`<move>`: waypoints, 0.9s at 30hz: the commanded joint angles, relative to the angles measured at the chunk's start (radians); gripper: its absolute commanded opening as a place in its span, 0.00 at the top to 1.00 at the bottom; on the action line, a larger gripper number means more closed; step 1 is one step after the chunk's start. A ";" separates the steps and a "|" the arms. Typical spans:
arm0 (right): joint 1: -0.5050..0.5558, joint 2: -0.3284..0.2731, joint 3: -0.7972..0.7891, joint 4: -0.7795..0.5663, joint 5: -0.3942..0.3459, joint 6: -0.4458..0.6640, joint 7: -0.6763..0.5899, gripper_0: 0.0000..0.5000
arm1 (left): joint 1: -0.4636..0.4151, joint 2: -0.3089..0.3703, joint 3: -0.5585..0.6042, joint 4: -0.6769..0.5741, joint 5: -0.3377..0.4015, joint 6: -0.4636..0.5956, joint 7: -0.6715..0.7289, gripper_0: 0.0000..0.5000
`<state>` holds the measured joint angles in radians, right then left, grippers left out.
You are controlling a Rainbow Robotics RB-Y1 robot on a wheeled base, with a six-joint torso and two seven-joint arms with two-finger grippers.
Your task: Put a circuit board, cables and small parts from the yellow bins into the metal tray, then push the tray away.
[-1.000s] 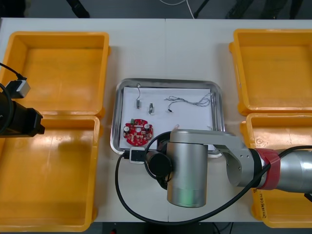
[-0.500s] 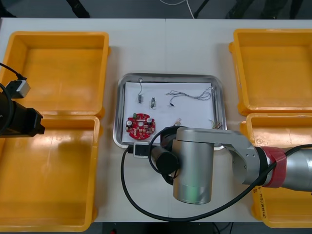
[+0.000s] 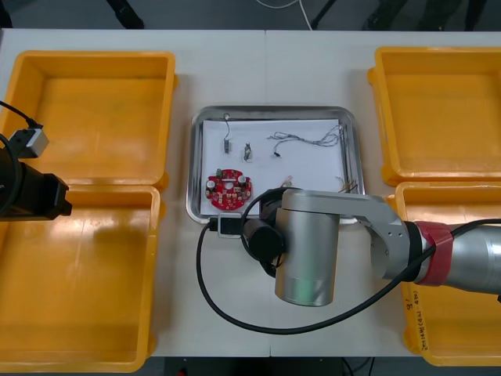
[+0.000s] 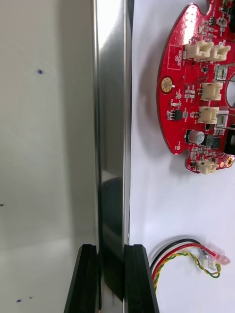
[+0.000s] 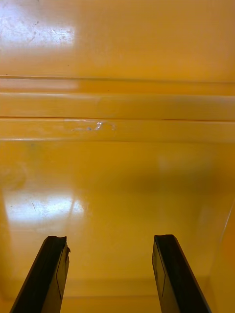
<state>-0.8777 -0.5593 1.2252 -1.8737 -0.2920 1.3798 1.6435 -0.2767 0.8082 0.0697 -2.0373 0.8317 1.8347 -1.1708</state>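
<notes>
The light worktop (image 3: 297,78) has a thin seam (image 3: 265,70) running in from its far edge and a few small blue specks (image 4: 40,72), with dark floor (image 3: 211,12) beyond.

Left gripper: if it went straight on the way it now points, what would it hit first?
Probably the bare inside of the yellow bin. The open left gripper points into it, with nothing in between.

The metal tray (image 3: 193,168) has a shiny silver rim and a white inside. The round circuit board (image 3: 228,189) is red, dotted with cream connectors and black chips. A cable (image 4: 182,253) shows black, red and twisted yellow-green strands. The bins (image 3: 94,56) are yellow and the bench (image 3: 266,70) is pale. The right gripper (image 4: 110,249) and left gripper (image 5: 110,242) are black.
</notes>
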 commanded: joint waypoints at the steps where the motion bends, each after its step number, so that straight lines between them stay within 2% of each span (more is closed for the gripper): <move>1: -0.056 0.013 -0.041 0.039 -0.015 -0.007 0.033 1.00 | 0.019 -0.011 0.033 -0.030 0.007 -0.003 -0.079 0.00; 18: -0.196 0.013 -0.052 0.154 -0.151 -0.041 0.062 1.00 | 0.019 -0.011 0.033 -0.030 0.007 -0.003 -0.079 0.00; 27: -0.224 0.021 -0.052 0.202 -0.147 -0.093 0.099 1.00 | 0.019 -0.011 0.033 -0.030 0.007 -0.003 -0.079 0.00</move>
<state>-1.0449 -0.5530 1.2042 -1.6796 -0.4397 1.3095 1.7021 -0.2767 0.8082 0.0697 -2.0373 0.8317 1.8347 -1.1708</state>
